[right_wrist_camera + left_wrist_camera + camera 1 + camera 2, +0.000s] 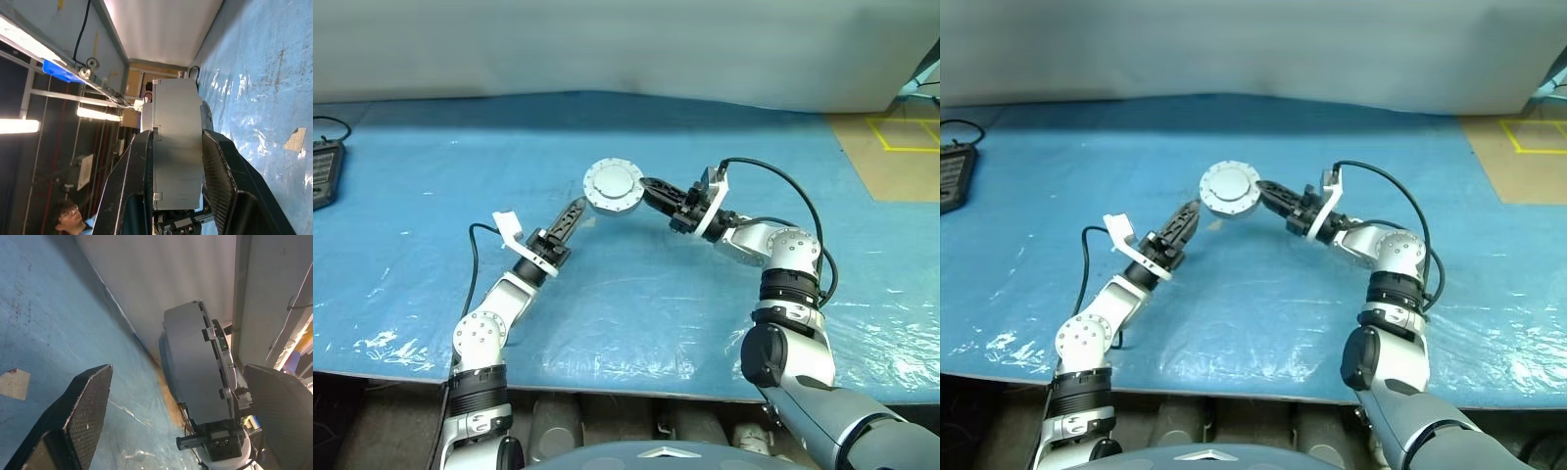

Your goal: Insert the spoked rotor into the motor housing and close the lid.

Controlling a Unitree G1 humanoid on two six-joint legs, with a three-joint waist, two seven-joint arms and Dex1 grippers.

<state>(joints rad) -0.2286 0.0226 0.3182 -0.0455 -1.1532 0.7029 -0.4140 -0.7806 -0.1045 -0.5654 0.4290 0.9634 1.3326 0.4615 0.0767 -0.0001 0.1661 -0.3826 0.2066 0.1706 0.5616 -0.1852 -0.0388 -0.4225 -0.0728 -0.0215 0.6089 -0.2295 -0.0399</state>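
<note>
**Round metal motor held up off the table**

Right gripper (658, 193) has its two black fingers (139, 186) squeezed on the flat sides of the motor housing (614, 187), one on each face. The lid (1229, 186) looks shut, with its smooth grey face and raised middle turned up toward the head camera. The spoked rotor cannot be seen; I guess it is inside.

The housing looks like hard, thick metal, so it is likely heavy and will not bend. Its faces look smooth and could slip, so the flat sides, where it is held, seem the best place to hold.

Left gripper (576, 210) is just beside the housing rim with its fingers spread wide, holding nothing.

Below lies the blue table cover (636, 294), with lots of room on every side. A dark keypad (323, 171) sits far off at the left edge.
</note>
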